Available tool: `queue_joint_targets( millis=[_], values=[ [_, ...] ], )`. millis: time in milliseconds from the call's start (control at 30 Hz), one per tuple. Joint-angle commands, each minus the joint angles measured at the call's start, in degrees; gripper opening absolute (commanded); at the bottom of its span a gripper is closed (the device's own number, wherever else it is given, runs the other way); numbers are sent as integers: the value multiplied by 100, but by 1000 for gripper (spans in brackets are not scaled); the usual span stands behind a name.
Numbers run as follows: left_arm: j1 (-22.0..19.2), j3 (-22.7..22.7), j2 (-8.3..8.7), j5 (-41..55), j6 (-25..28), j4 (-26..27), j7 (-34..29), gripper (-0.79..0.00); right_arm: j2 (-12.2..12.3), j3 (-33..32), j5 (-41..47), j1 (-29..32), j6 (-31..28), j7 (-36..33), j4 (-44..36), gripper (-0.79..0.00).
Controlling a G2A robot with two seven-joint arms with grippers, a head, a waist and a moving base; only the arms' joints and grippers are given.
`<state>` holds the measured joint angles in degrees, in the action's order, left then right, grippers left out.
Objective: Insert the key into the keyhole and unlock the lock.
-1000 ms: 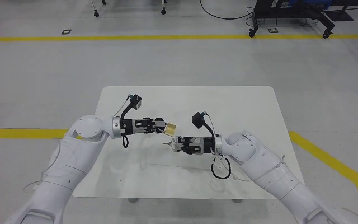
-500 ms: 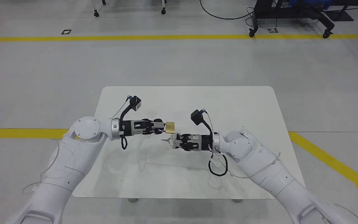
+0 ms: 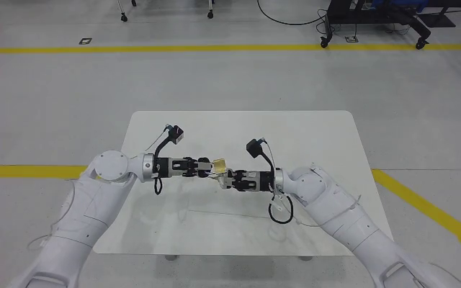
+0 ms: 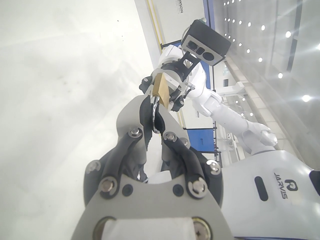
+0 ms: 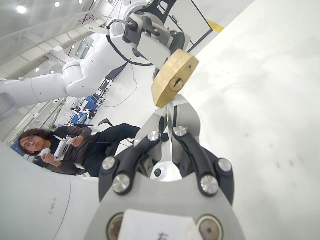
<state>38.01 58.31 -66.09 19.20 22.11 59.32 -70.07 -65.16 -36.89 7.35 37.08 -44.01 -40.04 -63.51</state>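
Note:
A brass padlock hangs in the air over the middle of the white table. My left gripper is shut on its steel shackle, with the brass body beyond the fingertips. The oblong bottom face with the keyhole points at my right gripper. That gripper is shut on the small key, whose tip lies just below the padlock. The key's blade is mostly hidden between the fingers, and I cannot tell whether it touches the keyhole.
Both arms meet above the table's centre, each wrist carrying a black camera on a bracket. The tabletop bears nothing else. A yellow floor line runs behind the table.
My right gripper has carried the key a little way until its tip is at the padlock. The left gripper has turned the padlock slightly and lowered it a little.

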Motion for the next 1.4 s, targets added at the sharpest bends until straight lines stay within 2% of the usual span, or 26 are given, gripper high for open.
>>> queue_joint_targets(
  millis=[0,367,633,800,900,967,1200,1300,1367],
  values=[
    [25,-15,3,-203,102,51,171,-785,-10,-11,5,-1,-18,-60,9,-785],
    [133,102,67,-458,472,205,286,-785,-77,-97,-41,8,33,-234,51,-785],
    [480,449,177,-1292,826,642,1487,-785,-104,-180,-71,38,64,-348,61,-785],
    [948,783,288,-2085,1036,1349,2310,-785,-80,-326,52,101,-138,-431,72,-785],
    [1301,1074,355,-2101,1168,1734,2650,-785,-20,-507,334,184,-464,-572,91,-785],
    [1447,1110,376,-1880,1088,1873,2484,-785,25,-614,477,239,-639,-683,94,-785],
    [1447,1110,376,-1880,1088,1873,2484,-785,25,-614,477,239,-639,-683,94,-785],
    [1587,1126,385,-2267,1014,1987,2786,-785,23,-624,491,252,-613,-636,82,-785],
    [1700,1186,389,-2191,1071,2020,2976,-785,10,-712,687,331,-468,-324,-24,-785]
  ],
)
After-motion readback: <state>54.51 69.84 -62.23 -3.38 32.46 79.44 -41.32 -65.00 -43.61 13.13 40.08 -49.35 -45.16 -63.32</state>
